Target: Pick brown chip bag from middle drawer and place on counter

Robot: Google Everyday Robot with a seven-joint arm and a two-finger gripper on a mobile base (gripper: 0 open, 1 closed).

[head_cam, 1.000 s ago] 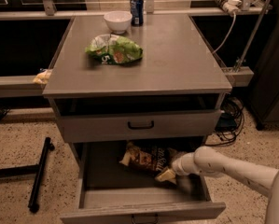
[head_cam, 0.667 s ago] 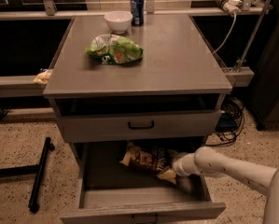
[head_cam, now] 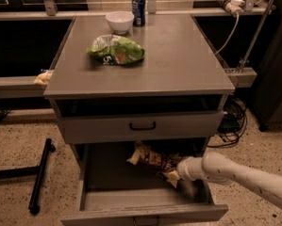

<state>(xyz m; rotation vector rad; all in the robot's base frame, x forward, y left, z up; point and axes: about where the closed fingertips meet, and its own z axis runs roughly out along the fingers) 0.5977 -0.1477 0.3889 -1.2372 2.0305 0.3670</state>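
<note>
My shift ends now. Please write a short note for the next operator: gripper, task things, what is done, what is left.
The gripper is low inside the open wide grey metal middle drawer, at the right end of the crinkly dark brown chip bag; contact cannot be seen.
The bag lies in the drawer, not lifted.
The flat grey counter holds a green chip bag, white bowl and blue can.
Done: drawer open, gripper at bag. Left: grasp, lift out, place on counter.

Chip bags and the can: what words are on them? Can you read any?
Green chip bag: pale lettering, too blurred to read.
Brown chip bag, in the middle drawer at the gripper: lettering too blurred.
Blue can: label too small to read.
No other writing shows.
</note>
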